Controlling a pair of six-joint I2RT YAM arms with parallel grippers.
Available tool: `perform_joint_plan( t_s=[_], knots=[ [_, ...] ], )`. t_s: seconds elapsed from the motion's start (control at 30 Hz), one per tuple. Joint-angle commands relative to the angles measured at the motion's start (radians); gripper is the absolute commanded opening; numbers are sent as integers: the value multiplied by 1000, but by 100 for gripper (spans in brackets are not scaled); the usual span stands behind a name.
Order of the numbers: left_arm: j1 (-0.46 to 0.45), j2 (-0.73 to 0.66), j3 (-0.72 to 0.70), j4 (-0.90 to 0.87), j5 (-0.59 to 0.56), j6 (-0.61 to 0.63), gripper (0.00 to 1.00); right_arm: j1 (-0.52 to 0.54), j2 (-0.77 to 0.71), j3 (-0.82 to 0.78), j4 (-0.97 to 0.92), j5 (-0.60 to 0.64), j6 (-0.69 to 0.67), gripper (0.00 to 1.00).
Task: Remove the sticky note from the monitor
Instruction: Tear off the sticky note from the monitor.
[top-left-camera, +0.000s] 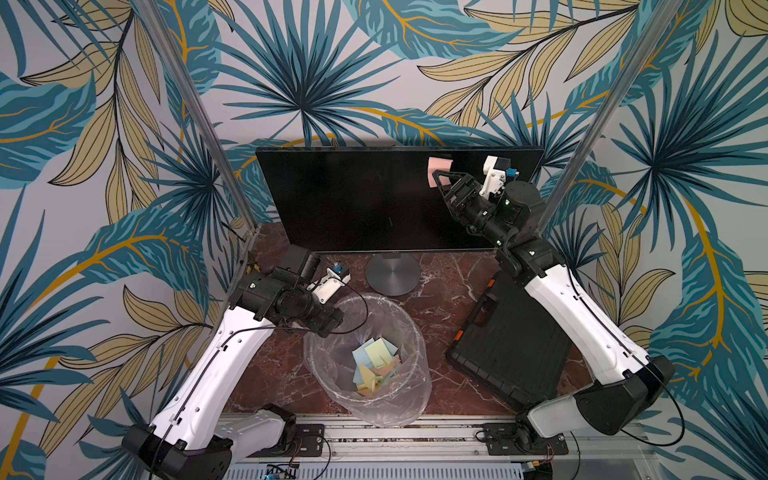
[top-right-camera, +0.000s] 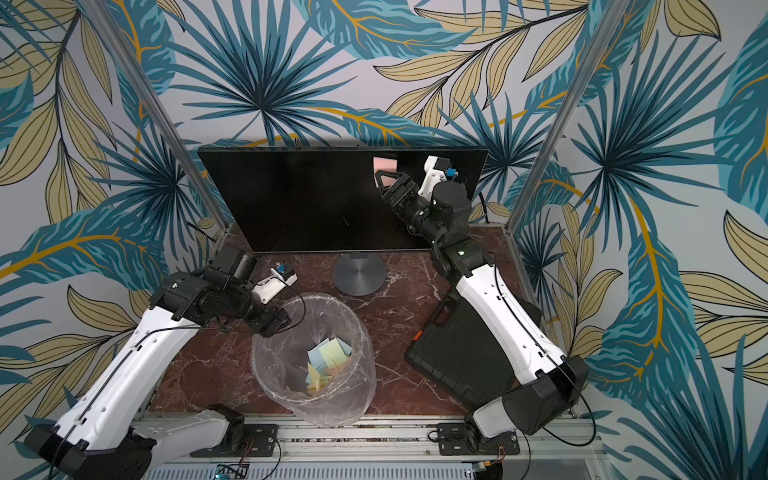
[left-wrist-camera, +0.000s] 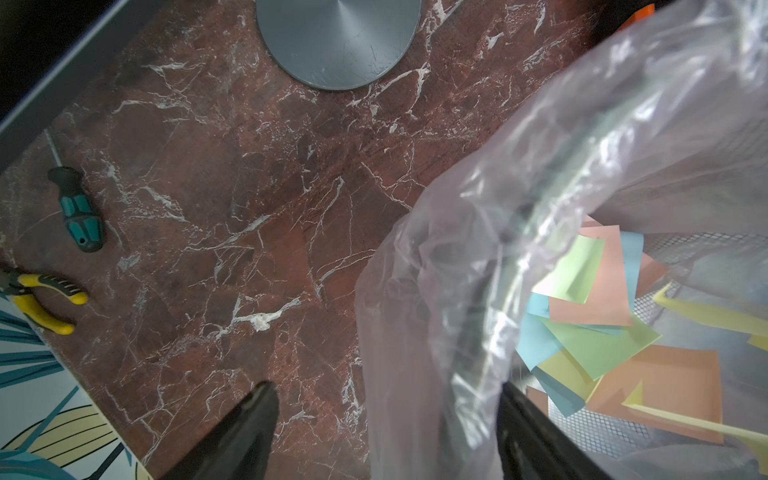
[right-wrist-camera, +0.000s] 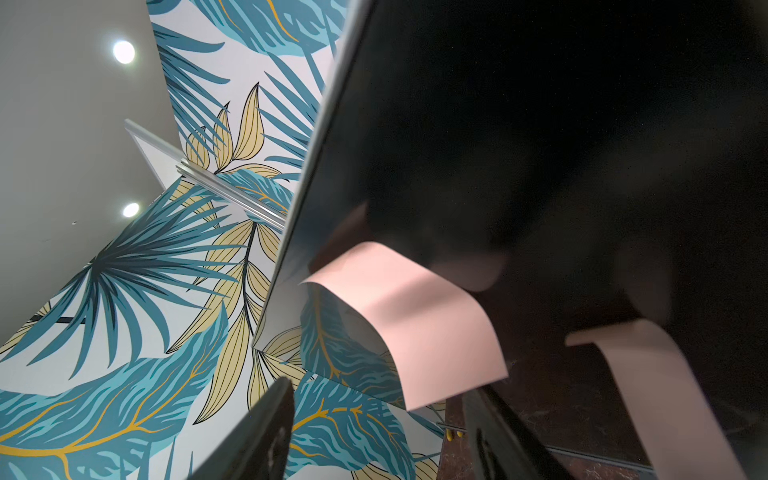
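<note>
The pink sticky note (right-wrist-camera: 415, 328) is up near a top corner of the monitor (top-left-camera: 353, 199), on my right arm's side. Its top is stuck to the black screen and the loose bottom part curls away from the glass. My right end effector (right-wrist-camera: 378, 395) is just under it with its jaws wide apart, holding nothing. The loose edge hangs close by one jaw, so I think the pinch comes next. If I close a bit off to the side, the jaws may snap on air or only crumple the paper. If I push in too far, a jaw could bump the screen and rock the monitor on its thin stand. If I pull too fast, the note may slip out or tear. My left end effector (left-wrist-camera: 386, 390) hangs low over the rim of the clear bin (top-left-camera: 409, 399) on the desk (top-left-camera: 440, 291), jaws wide and empty too, with other notes (top-left-camera: 376, 361) lying inside
</note>
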Motion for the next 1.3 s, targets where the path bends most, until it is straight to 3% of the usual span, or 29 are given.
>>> perform_joint_plan(
  t_s=[0.0, 0.8, 1.27],
  knots=[
    [-1, -11, 35, -6, 0, 3, 84, 7, 5, -25, 49, 22, 24, 69],
    [-1, -21, 29, -4, 3, 4, 84, 20, 7, -79, 94, 81, 57, 76],
    [-2, -22, 29, -4, 1, 5, 84, 21, 49, 4, 91, 96, 46, 67]
  ],
)
